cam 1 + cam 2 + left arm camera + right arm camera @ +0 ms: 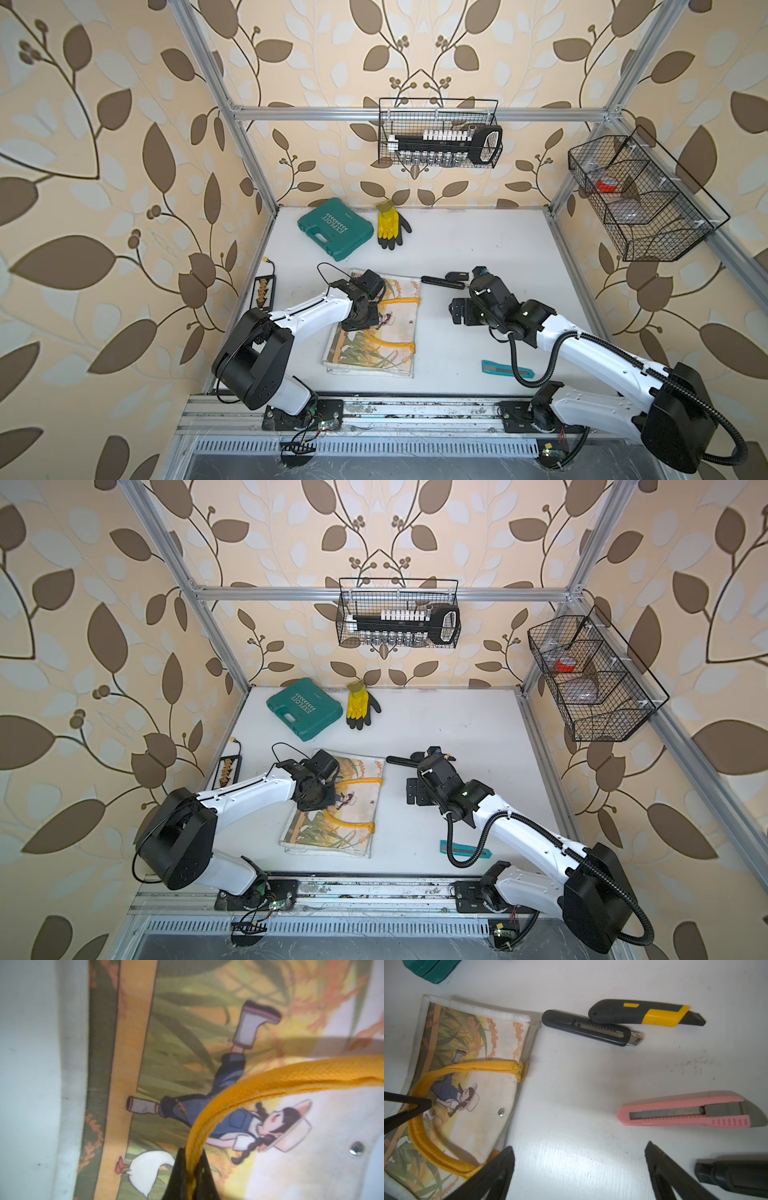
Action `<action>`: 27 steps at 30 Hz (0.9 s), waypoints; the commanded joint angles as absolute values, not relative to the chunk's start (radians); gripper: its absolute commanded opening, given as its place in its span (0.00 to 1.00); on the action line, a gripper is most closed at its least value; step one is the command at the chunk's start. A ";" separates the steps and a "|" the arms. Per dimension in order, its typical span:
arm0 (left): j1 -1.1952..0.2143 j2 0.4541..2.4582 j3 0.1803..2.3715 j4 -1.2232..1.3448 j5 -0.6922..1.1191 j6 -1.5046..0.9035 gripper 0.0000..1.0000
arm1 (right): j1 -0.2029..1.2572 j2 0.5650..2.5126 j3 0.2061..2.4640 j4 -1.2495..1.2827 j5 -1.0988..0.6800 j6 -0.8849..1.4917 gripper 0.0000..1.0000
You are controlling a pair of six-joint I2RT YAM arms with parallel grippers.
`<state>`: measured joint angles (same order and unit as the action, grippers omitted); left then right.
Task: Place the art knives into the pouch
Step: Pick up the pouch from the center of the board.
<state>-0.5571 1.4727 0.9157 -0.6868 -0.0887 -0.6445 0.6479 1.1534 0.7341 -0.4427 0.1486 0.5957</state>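
The pouch [399,328] lies flat on the white desk [478,241], just left of centre in the lower half of both top views, printed side up, with a yellow loop handle resting on it. The left end effector [192,1150] is down over the pouch's left half and is closed on the yellow handle [270,1078]; the left wrist view shows the strap pinched between the 2 black fingers [180,1169], above the printed girl in a hat and the white goose.

The right end effector [579,1148] is open, its jaws spread wide and holding nothing, over bare desk just right of the pouch.

Several cutters lie on the desk, none of them in the pouch, and I cannot tell which is the art knife. A slim black knife [591,1028] and a black-and-yellow knife [639,1013] touch each other just right of the pouch's upper right corner in a top view [442,282]. A pink knife [685,1111] shows only in the right wrist view, apart from those 2, with the right end effector near it. A teal knife [505,370] lies at lower right of the desk, partly behind the right arm's cable.

At the back of the desk, in the upper middle of the frame, a green tool case [334,228] sits beside a yellow-and-black glove [390,226].
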 commanded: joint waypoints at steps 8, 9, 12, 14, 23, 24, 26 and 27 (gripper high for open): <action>-0.564 1.322 1.342 -0.953 -0.138 -0.514 0.00 | 0.655 1.245 0.690 -0.199 -0.063 0.728 0.99; -0.564 1.315 1.354 -0.962 -0.139 -0.513 0.00 | 0.655 1.258 0.689 -0.182 -0.075 0.731 0.99; -0.564 1.284 1.374 -0.977 -0.146 -0.516 0.00 | 0.664 1.301 0.693 -0.133 -0.110 0.738 0.99; -0.565 1.272 1.384 -0.987 -0.149 -0.520 0.00 | 0.675 1.333 0.699 -0.107 -0.120 0.736 0.99; -0.567 1.252 1.512 -1.024 -0.136 -0.517 0.00 | 0.714 1.494 0.713 0.037 -0.192 0.779 0.99; -0.568 1.248 1.535 -1.030 -0.134 -0.515 0.00 | 0.730 1.511 0.719 0.051 -0.196 0.784 0.99; -0.569 1.238 1.573 -1.042 -0.131 -0.513 0.00 | 0.746 1.534 0.729 0.079 -0.202 0.790 0.99; -0.570 1.232 1.590 -1.047 -0.126 -0.514 0.00 | 0.755 1.546 0.739 0.090 -0.202 0.793 0.99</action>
<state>-0.5583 1.2850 1.5169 -1.0317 -0.1139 -0.5297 0.7311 1.5242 0.7021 0.0196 -0.1814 0.7486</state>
